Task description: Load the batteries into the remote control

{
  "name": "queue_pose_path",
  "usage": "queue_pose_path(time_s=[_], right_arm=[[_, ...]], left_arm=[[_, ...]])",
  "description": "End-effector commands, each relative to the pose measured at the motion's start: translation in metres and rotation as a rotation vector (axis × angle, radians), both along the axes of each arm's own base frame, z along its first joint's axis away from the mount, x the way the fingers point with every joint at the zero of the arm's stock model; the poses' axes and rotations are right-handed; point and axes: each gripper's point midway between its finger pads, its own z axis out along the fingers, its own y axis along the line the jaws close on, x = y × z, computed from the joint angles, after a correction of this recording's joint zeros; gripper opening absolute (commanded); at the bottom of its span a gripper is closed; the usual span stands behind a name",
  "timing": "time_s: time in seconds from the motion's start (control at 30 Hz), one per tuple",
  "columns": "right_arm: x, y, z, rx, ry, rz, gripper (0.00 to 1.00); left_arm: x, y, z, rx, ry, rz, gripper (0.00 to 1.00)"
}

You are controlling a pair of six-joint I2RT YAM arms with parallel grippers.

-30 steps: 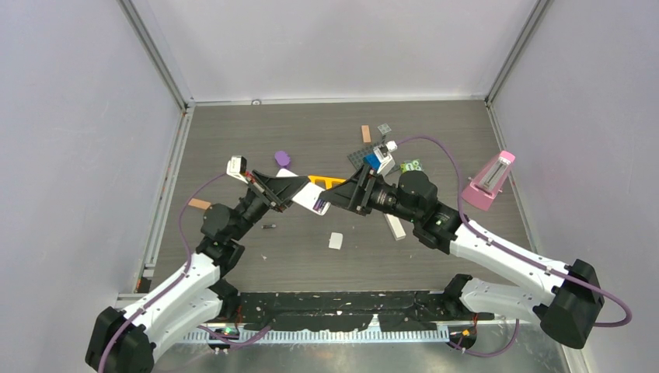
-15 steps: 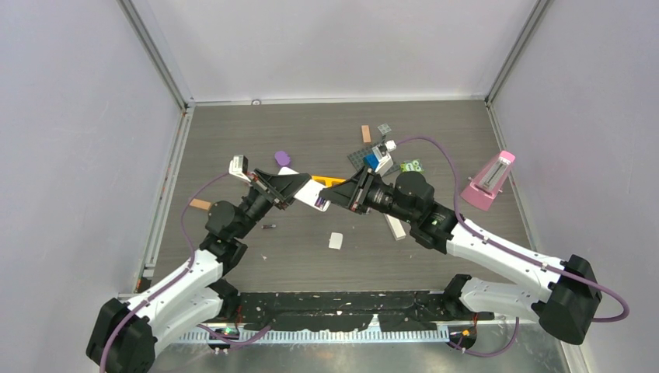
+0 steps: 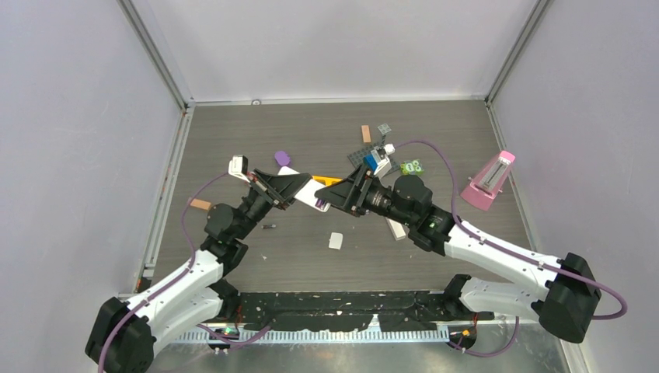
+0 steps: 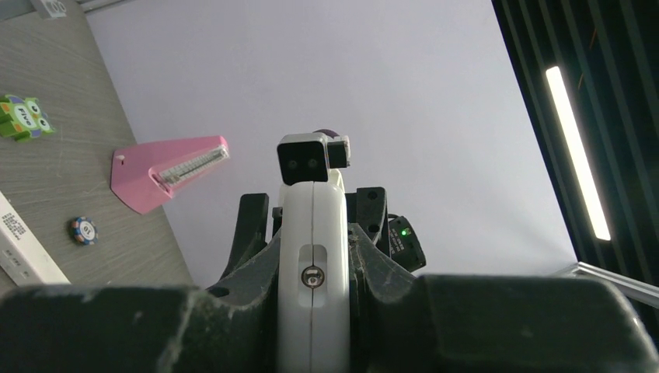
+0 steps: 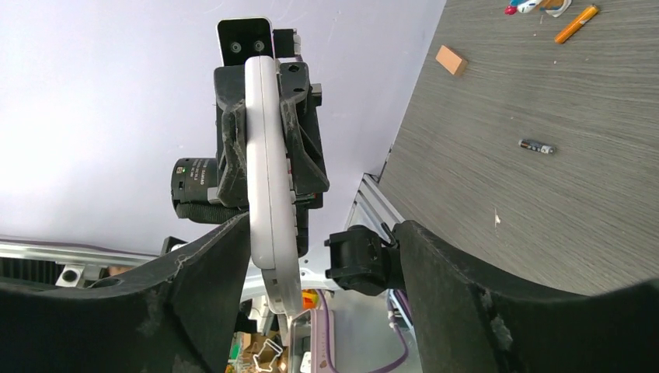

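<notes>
Remote control (image 3: pixel 309 193), white, is off the table (image 3: pixel 311 132), held up over its middle between the two arms. Left gripper (image 4: pixel 312 280) is clenched on it: the left wrist view shows the remote edge-on, pinched between both fingers. Right gripper (image 5: pixel 319 241) stands released. Its fingers (image 5: pixel 458 311) straddle the free end of the remote, one close against it, the other apart from it with a clear gap. Whether the near finger touches cannot be told. The battery bay faces the top camera, with purple battery casing showing in it, but how many batteries it holds cannot be judged.

One battery (image 3: pixel 269 227), slim and dark, lies flat on the table near the remote, below and left of it in the top view, touching nothing.

An orange-yellow piece (image 3: pixel 326 180) just beyond the remote is partly hidden by the grippers. A purple piece (image 3: pixel 282 158) lies near the remote on its far side. A small white piece (image 3: pixel 336 241) lies on the near side. A white bar (image 3: pixel 396 228) is partly covered by the right arm. A tan block (image 3: pixel 200 204) sits well to the remote's left, and a pink wedge (image 3: pixel 488 180) well to its right.
</notes>
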Motion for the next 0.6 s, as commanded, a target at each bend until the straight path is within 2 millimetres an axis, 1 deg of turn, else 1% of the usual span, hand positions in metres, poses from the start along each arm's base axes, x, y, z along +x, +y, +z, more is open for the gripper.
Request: queue_pose_path(time_s=[0.0, 0.1, 0.13, 0.23, 0.33, 0.43, 0.47, 0.5, 0.53, 0.57], right_arm=[[-0.002, 0.004, 0.023, 0.106, -0.047, 0.011, 0.75], [-0.003, 0.005, 0.025, 0.121, -0.062, 0.017, 0.75], [-0.004, 0.006, 0.029, 0.132, -0.077, 0.021, 0.74], [-0.005, 0.008, 0.034, 0.15, -0.099, 0.024, 0.71], [-0.005, 0.014, 0.035, 0.155, -0.11, 0.033, 0.68], [-0.005, 0.019, 0.035, 0.16, -0.108, 0.036, 0.58], [-0.005, 0.022, 0.033, 0.158, -0.102, 0.037, 0.53], [-0.005, 0.023, 0.033, 0.159, -0.098, 0.038, 0.5], [-0.005, 0.026, 0.032, 0.16, -0.095, 0.041, 0.44], [-0.005, 0.026, 0.031, 0.16, -0.091, 0.04, 0.4]], left_arm=[[-0.006, 0.006, 0.02, -0.068, -0.054, 0.005, 0.0], [-0.007, 0.005, 0.017, -0.07, -0.036, -0.006, 0.0], [-0.007, 0.005, 0.015, -0.069, -0.03, -0.007, 0.0], [-0.006, 0.005, 0.011, -0.074, -0.006, -0.012, 0.0], [-0.007, 0.004, 0.009, -0.078, 0.011, -0.026, 0.01], [-0.008, 0.005, 0.008, -0.083, 0.017, -0.029, 0.02], [-0.008, 0.005, 0.008, -0.083, 0.019, -0.03, 0.02], [-0.008, 0.005, 0.008, -0.083, 0.019, -0.027, 0.04], [-0.008, 0.005, 0.008, -0.082, 0.017, -0.028, 0.05], [-0.009, 0.005, 0.008, -0.079, 0.014, -0.028, 0.06]])
